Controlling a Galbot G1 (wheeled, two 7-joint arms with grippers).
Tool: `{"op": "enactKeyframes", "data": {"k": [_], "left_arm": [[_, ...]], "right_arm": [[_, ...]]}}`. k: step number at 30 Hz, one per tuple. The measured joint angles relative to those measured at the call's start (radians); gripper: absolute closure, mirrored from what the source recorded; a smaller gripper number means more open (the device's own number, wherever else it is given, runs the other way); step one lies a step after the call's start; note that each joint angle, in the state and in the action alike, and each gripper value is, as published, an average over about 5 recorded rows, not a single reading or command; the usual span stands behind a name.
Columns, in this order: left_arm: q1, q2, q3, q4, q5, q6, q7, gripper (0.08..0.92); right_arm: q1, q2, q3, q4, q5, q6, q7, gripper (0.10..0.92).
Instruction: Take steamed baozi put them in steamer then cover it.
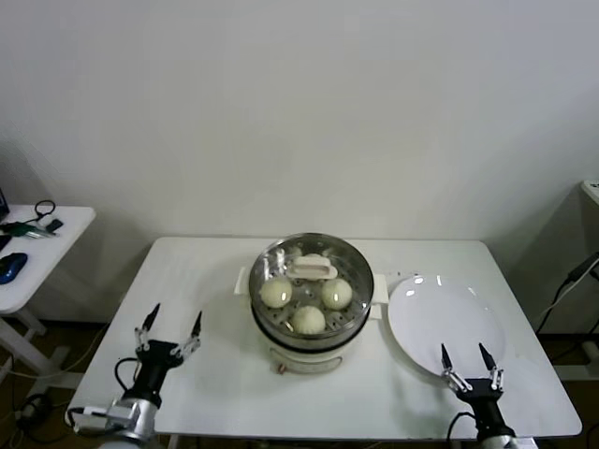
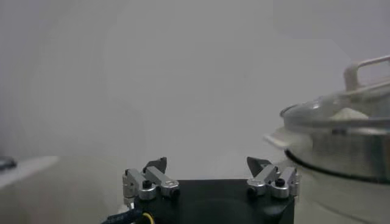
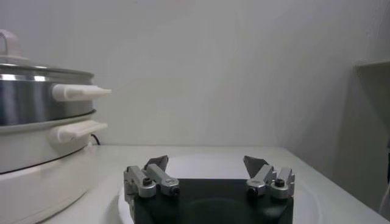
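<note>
Looking down from the head view, we see the shiny round stainless-steel steamer on its white electric pot base, in the middle of the white rectangular table. Its cover, the round clear glass lid with a metal rim and a cream-white oblong handle, sits on top. Through the glass we can make out three small round cream-white steamed baozi lying inside the basket; the handle hides the spot where a fourth might lie, so we cannot tell.

Just beside the steamer, on the robot's right, lies a flat round white plate. Our right gripper hovers over the plate's near edge with fingers spread wide, holding nothing. Our left gripper sits over bare table, well apart from the steamer, likewise spread and empty.
</note>
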Motion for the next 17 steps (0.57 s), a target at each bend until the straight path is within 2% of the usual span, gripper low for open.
{"op": "enactKeyframes", "data": {"k": [7, 17], "left_arm": [[0.019, -0.011, 0.005, 0.086, -0.076, -0.099, 0.019, 0.177], [0.030, -0.014, 0.007, 0.134, -0.122, -0.161, 0.031, 0.177]], "right_arm": [[0.004, -0.003, -0.002, 0.001, 0.001, -0.004, -0.006, 0.203], [-0.001, -0.004, -0.004, 0.002, 0.002, -0.005, -0.008, 0.203]]}}
